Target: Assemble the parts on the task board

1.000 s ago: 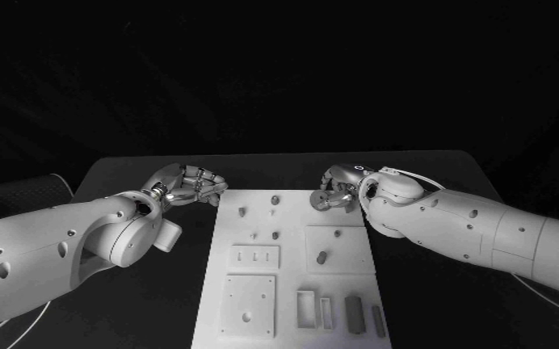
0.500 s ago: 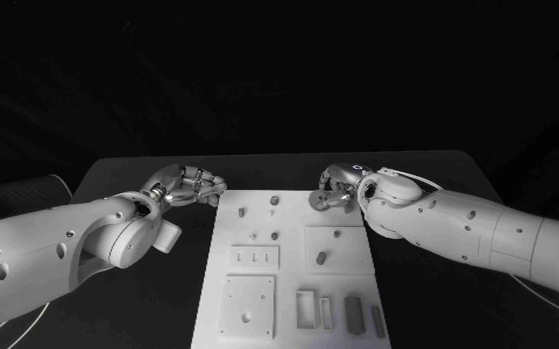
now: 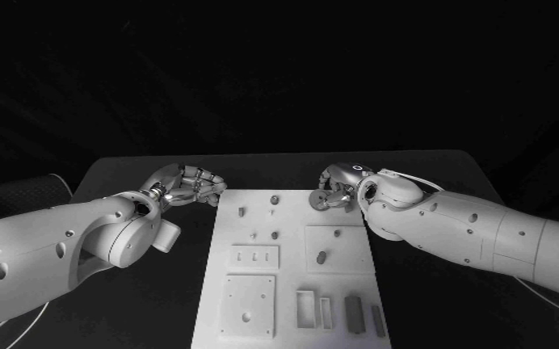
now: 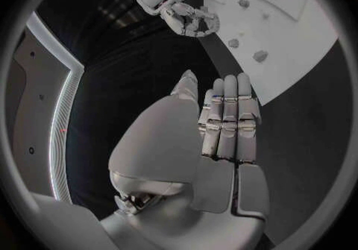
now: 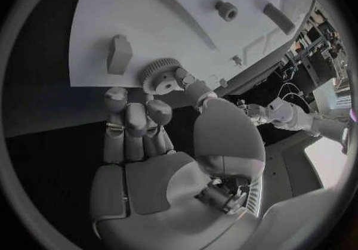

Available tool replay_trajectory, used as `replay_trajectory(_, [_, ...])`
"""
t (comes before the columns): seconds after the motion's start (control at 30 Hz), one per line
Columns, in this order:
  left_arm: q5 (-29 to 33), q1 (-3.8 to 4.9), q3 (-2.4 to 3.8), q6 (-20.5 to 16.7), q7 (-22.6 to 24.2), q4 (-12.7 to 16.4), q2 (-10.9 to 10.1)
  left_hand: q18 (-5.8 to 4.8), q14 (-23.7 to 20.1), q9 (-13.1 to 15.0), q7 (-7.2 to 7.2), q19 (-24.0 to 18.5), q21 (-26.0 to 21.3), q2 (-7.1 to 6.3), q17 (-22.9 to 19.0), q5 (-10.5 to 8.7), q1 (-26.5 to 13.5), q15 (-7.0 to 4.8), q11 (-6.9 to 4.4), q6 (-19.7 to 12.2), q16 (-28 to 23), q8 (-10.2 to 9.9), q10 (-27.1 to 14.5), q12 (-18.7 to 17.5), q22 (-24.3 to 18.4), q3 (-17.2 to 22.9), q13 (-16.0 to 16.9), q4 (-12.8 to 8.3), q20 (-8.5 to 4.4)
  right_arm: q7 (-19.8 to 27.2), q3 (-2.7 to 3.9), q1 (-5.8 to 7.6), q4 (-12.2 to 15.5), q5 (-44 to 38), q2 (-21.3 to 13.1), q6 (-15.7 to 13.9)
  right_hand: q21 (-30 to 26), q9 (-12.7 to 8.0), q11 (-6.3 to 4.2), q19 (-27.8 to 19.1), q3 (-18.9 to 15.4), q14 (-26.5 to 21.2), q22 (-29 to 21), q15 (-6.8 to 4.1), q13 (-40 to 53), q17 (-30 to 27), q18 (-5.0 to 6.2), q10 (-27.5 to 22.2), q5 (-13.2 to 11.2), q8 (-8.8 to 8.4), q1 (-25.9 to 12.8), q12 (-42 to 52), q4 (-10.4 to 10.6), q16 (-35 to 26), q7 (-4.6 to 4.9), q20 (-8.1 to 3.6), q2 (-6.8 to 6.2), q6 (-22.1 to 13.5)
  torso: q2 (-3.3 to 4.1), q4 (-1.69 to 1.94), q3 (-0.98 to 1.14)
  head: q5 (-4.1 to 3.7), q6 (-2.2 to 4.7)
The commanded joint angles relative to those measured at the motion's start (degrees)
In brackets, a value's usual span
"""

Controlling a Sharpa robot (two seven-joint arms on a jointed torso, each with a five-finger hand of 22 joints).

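1. at the far right corner of the white rectangular task board [image 3: 292, 284], the robot's silver right hand [image 3: 335, 191] pinches a small grey toothed gear wheel [image 3: 321, 199] between thumb and a finger; the right wrist view shows the gear [image 5: 160, 75] held just at the board's surface, its hub facing the camera, the other fingers curled beside it.
2. the pinch on the rim looks chosen to leave the gear's centre hole free, which a seating over a post would call for, though no post under it can be made out.
3. beside the gear in the right wrist view stands a small grey block-shaped part [image 5: 119, 54], upright in the board, close to the fingers; a round grey knob-like part [image 5: 226, 9] and a grey bar-shaped part [image 5: 277, 18] sit well apart further along.
4. off the board's far left corner, the silver left hand [image 3: 190, 184] hangs over the black table [image 3: 128, 171], holding nothing; the left wrist view shows its fingers [image 4: 227, 120] straight and pressed together side by side, apparently parked clear so the right hand has room.
5. nearer the robot, the board carries raised white square plates [image 3: 253, 258] with slots and holes, and grey bars lying in a row near its near right end [image 3: 353, 313], untouched, so most of the assembly appears to remain.
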Motion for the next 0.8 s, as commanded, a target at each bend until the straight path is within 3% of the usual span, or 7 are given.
replay_trajectory(0.03, [-0.1, 0.06, 0.04, -0.1, 0.4, 0.2, 0.0, 0.39, 0.3, 0.1, -0.05, 0.1, -0.4, -0.21, 0.1, 0.11, 0.3, 0.14, -0.04, 0.5, -0.2, -0.2, 0.5, -0.2, 0.1, 0.0, 0.1, -0.1, -0.37, -0.4, -0.04, -0.08, 0.8, -1.9, -0.2, -0.5, 0.3, 0.6, -0.36, 0.5, 0.3, 0.2, 0.7, -0.2, -0.1, 0.0, 3.61, 0.0, 0.3, 0.61, -0.7, 0.0, 0.1, 0.2, -0.36, -0.06, -0.33, 1.3, -0.05, 0.02, 0.01, 0.02, 0.0])
replay_trajectory(0.47, [-0.1, 0.06, 0.04, -0.1, 0.5, 0.1, 0.0, 0.39, 0.3, 0.1, -0.06, 0.1, -0.4, -0.22, 0.1, 0.11, 0.3, 0.14, -0.05, 0.6, -0.3, -0.2, 0.5, -0.3, 0.1, 0.0, 0.1, -0.1, -0.37, -0.8, -0.02, -0.01, 3.3, -3.6, -1.3, -1.3, 0.3, 0.7, -0.51, 0.7, 0.6, 0.5, 0.7, -0.31, -0.2, 0.0, 3.61, 0.2, 0.8, 0.7, -0.7, 0.0, 0.3, 0.2, -0.5, -0.2, -0.76, 1.7, -0.1, -0.01, -0.07, 0.03, 0.12])
replay_trajectory(0.8, [-0.1, 0.06, 0.04, -0.4, 0.6, 0.0, 0.0, 0.39, 0.3, 0.1, -0.06, 0.1, -0.4, -0.24, 0.2, 0.11, 0.3, 0.14, -0.05, 0.6, -0.3, -0.2, 0.5, -0.3, 0.1, 0.0, 0.1, -0.1, -0.37, -1.1, 0.01, 0.19, 5.7, -5.6, -1.4, -1.9, 0.3, 0.7, -0.57, 0.8, 0.8, 0.6, 0.6, -0.38, -0.2, 0.0, 3.61, 0.4, 0.9, 0.73, -0.6, -0.1, 0.4, 0.2, -0.57, -0.27, -1.13, 1.9, -0.08, 0.03, -0.02, 0.13, 0.17])
